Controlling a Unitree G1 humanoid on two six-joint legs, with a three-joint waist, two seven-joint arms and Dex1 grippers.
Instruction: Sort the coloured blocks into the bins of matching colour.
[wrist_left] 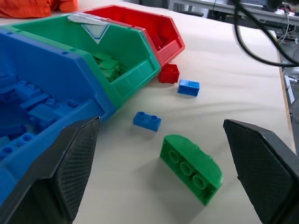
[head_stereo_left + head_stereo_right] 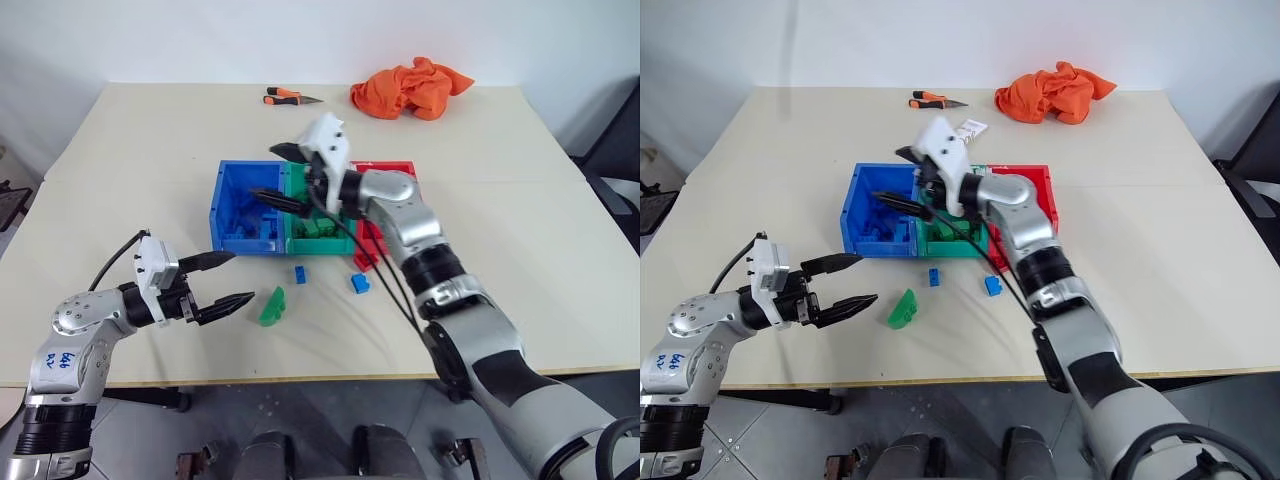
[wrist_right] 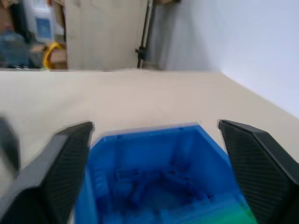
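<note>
Blocks are being sorted: right claw [image 2: 280, 172] is being held spread and empty over the blue bin [image 2: 232, 178]. Left claw [image 2: 230, 281], released, is being aimed at the green block [image 2: 271, 306] on the worktop [image 2: 520, 190]; closing around it is probably needed next.

env: lab/workshop | bare table [image 2: 520, 200] | plain white walls, stand [image 3: 144, 35]

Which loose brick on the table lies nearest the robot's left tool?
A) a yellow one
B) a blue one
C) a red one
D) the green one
D: the green brick lies just beyond the open left tool, while the two blue bricks and the red brick sit farther off, nearer the bins.
</note>
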